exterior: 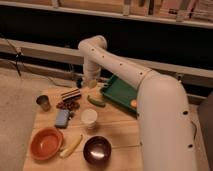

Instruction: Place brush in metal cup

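Observation:
My gripper (88, 83) hangs from the white arm over the back edge of the table, just behind the striped block. It is shut, and a small dark lump with a pale end sticks out at its left side; this looks like the brush (80, 82). The metal cup (44, 102), small and shiny grey, stands upright at the table's left edge, well to the left of the gripper and nearer the front. No brush lies on the table top.
On the wooden table (120, 131) are a dark striped block (71, 94), a reddish cluster (67, 105), a green stick (96, 101), a white cup (89, 117), a blue object (62, 118), an orange bowl (46, 142), a banana (71, 146) and a dark bowl (97, 149). A green tray (119, 90) sits back right.

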`<control>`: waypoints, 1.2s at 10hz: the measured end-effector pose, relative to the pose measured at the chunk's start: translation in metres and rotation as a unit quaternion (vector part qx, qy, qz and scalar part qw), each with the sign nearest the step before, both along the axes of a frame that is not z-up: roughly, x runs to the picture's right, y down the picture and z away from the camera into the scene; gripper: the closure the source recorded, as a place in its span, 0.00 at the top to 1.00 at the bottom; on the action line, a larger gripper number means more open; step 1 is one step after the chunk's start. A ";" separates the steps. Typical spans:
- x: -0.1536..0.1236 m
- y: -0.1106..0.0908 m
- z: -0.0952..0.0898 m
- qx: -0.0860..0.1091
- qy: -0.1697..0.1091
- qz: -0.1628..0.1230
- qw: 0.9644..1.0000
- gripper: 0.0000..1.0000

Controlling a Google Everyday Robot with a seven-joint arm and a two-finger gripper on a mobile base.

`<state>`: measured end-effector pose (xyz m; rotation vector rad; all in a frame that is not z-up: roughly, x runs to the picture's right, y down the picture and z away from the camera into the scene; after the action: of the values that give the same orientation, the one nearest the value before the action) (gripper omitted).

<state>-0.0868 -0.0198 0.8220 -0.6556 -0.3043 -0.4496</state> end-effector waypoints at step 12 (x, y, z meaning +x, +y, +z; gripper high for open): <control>-0.139 -0.003 -0.045 -0.023 -0.112 -0.046 0.992 0.00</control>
<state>-0.2259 -0.0229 0.7765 -0.6661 -0.4994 -0.6081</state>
